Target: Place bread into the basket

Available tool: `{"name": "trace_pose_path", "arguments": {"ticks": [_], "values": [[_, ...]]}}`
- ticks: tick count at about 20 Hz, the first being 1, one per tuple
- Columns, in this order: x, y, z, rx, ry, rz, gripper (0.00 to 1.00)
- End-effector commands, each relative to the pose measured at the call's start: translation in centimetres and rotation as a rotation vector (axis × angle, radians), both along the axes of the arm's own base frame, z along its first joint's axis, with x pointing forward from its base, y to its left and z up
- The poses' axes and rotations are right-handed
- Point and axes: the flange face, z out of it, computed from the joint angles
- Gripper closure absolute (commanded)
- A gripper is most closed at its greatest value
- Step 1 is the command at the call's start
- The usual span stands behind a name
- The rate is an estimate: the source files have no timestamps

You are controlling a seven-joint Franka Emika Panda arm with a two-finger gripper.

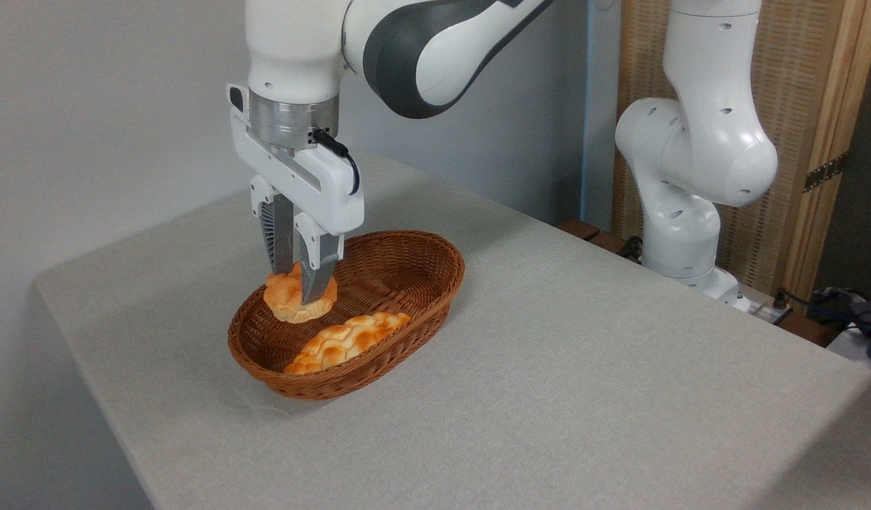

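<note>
The bread point(288, 299), a small round golden-orange knotted bun, hangs inside the left part of the basket point(414, 263), an oval brown wicker one on the grey tablecloth. My gripper point(299, 287) comes straight down from above and is shut on the bun, one finger point(316, 273) in front of it and the other behind. Whether the bun touches the basket floor cannot be told; it sits about level with the rim.
A longer braided loaf point(346, 341) lies in the basket's front half, just right of and below the bun. The arm's white base point(683, 212) stands at the table's back right. The table's left edge point(66, 333) drops off near the basket.
</note>
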Motion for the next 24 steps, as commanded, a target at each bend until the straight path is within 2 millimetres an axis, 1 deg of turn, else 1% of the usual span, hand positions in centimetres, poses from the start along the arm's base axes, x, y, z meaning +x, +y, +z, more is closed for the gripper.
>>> {"name": "trace_pose_path", "arguments": {"ticks": [1, 14, 18, 24], "values": [[0.0, 0.2, 0.2, -0.014, 0.014, 0.011, 0.00], [0.0, 0.4, 0.2, -0.011, 0.013, 0.009, 0.00], [0.2, 0.3, 0.0, -0.009, 0.017, 0.009, 0.00], [0.2, 1.9, 0.7, 0.007, 0.001, 0.033, 0.00]]}}
